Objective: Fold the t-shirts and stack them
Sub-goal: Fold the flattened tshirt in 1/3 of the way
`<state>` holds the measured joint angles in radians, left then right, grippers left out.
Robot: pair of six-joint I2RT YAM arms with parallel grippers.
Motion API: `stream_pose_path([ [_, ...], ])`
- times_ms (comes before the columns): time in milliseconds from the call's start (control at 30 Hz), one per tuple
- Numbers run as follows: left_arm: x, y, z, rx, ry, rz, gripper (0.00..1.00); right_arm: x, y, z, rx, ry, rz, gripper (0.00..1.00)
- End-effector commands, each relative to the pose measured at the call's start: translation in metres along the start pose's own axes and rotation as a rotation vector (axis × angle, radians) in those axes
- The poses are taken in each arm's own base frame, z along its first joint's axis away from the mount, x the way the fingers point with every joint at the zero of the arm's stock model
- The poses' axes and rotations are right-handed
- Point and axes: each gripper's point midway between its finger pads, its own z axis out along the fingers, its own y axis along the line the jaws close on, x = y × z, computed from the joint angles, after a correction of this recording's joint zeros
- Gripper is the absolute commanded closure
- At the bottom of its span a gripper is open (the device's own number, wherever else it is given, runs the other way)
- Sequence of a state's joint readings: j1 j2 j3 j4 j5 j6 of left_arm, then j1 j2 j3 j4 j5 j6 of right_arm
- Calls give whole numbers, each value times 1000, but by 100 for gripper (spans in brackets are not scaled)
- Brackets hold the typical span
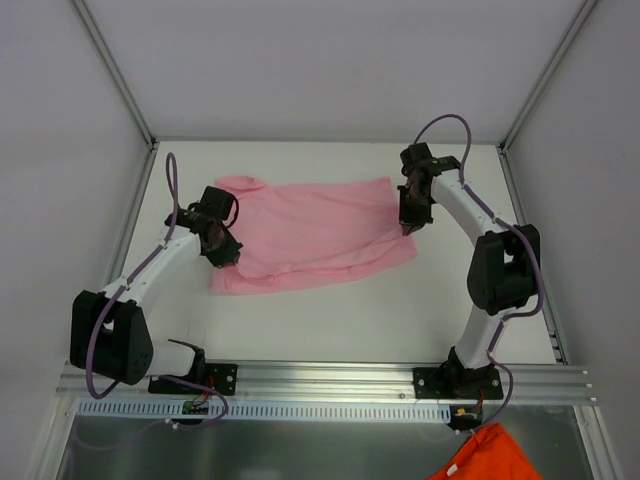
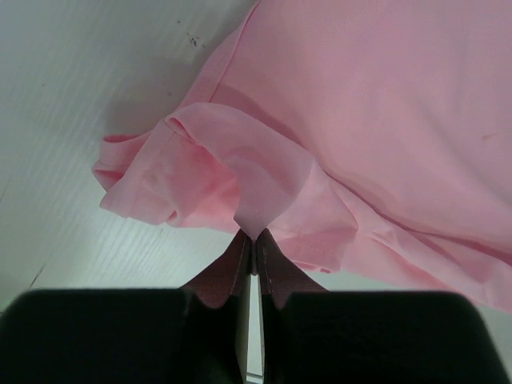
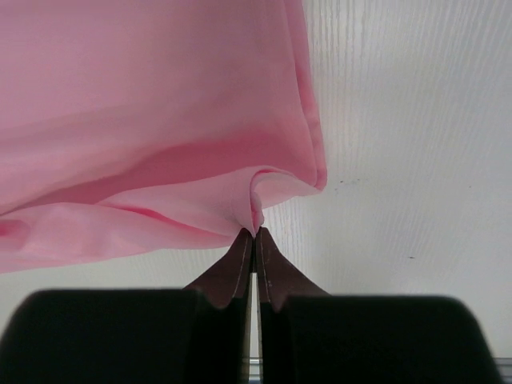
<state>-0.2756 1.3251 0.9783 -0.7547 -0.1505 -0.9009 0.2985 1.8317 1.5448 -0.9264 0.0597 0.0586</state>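
Note:
A plain light pink t-shirt (image 1: 310,235) lies spread across the middle of the white table, partly folded over itself. My left gripper (image 1: 222,250) is at its left side, shut on a pinch of the pink fabric (image 2: 264,192) near a sleeve. My right gripper (image 1: 408,226) is at the shirt's right edge, shut on a fold of the fabric (image 3: 256,200). Both pinches are lifted slightly off the table (image 1: 330,320).
An orange cloth (image 1: 485,455) lies below the front rail at the bottom right, off the table. Grey walls and metal frame posts (image 1: 120,75) enclose the table at the back and sides.

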Motion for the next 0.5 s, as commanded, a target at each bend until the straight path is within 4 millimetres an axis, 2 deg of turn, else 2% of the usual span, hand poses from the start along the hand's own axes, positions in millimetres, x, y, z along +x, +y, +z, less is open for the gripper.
stream_pose_path([
  [0,-20,-12,-1,-8,-60,20,100,-18,1,-10,11,-43,-18,99],
  [167,-30,-20,10,-40,-71,21,100,-36,2,-6,24,-56,-5,99],
  [300,-38,-22,10,-63,-87,22,100,-45,3,-4,36,-51,2,99],
  [467,-42,-8,10,-133,-117,13,100,-46,-4,3,83,-31,-2,99],
])
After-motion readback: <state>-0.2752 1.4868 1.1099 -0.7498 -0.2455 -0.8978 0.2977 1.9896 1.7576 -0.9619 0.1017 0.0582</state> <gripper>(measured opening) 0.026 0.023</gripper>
